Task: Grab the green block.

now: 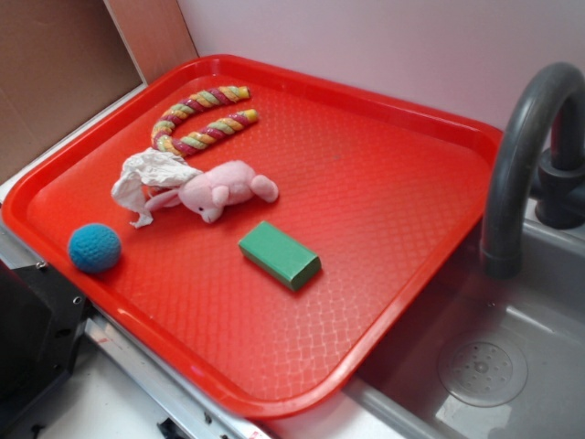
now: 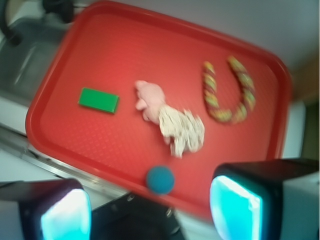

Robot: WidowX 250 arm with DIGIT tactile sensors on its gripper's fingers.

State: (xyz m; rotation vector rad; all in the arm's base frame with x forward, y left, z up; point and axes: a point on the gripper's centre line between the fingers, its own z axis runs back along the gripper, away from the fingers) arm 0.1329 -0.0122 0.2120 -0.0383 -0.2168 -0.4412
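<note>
Green block (image 1: 280, 254) is lying untouched on the red tray (image 1: 384, 165) while I'm holding the gripper (image 2: 150, 212) spread wide, well short of it.

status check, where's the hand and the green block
Hand open, empty, high above the tray's near edge. Green block flat on red tray, untouched. Pink plush beside it, apart; top approach clear.

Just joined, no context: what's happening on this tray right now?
Nothing is held yet. The gripper is open, hanging high above the near edge of the red tray, over the blue crocheted ball. The green block lies flat and untouched mid-tray, clear of everything else. Next to it sits the pink plush toy with a crumpled white cloth, and a striped rope toy further back. A sink adjoins the tray.
</note>
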